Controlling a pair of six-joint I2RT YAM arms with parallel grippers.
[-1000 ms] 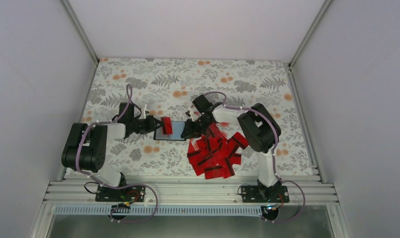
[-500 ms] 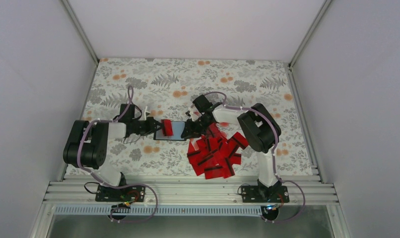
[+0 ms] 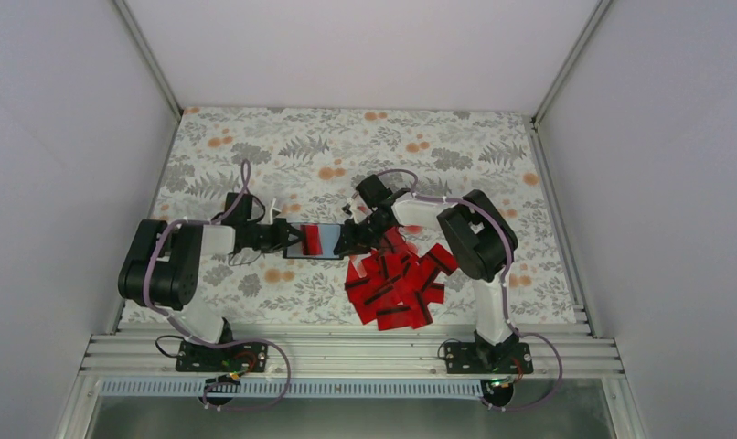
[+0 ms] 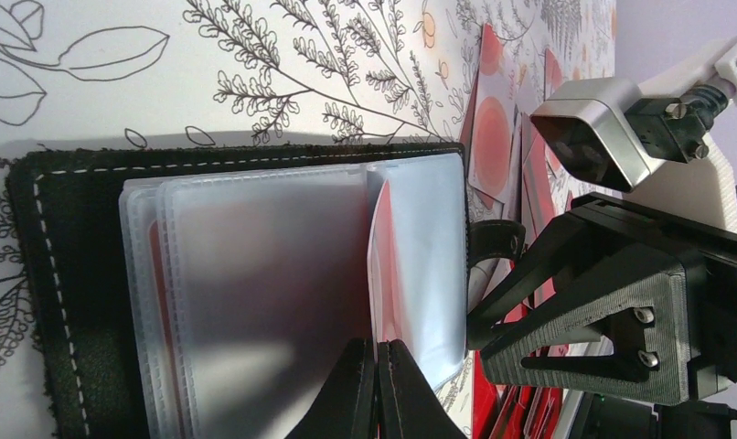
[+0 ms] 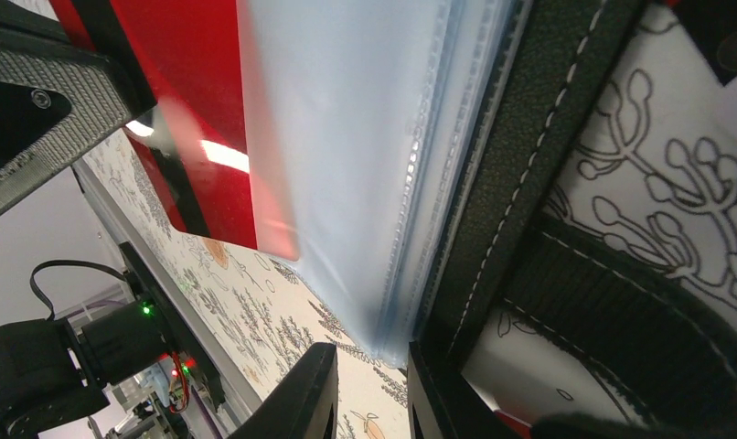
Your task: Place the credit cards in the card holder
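Note:
The card holder (image 3: 329,250) lies open on the flowered cloth, black cover (image 4: 45,274) underneath and translucent grey-blue sleeves (image 4: 264,274) on top. My left gripper (image 3: 295,238) (image 4: 377,352) is shut on one red credit card (image 3: 313,240), which shows red through a lifted sleeve (image 4: 389,274). In the right wrist view that card (image 5: 191,110), with its black stripe, lies partly under the sleeve. My right gripper (image 3: 347,241) (image 5: 372,384) is partly open at the holder's right edge (image 5: 502,210), a sleeve corner between its fingers. A pile of credit cards (image 3: 397,282) lies just right of the holder.
The cloth (image 3: 347,146) covers the whole floor between white walls. The right arm's elbow (image 3: 475,236) hangs over the pile's far right. An aluminium rail (image 3: 347,352) runs along the near edge. The two grippers face each other across the holder, close together.
My left gripper has pushed right with the red card, which has dropped from a raised tilt to lie lower, over the holder's sleeves. The right gripper has stayed on the holder's edge.

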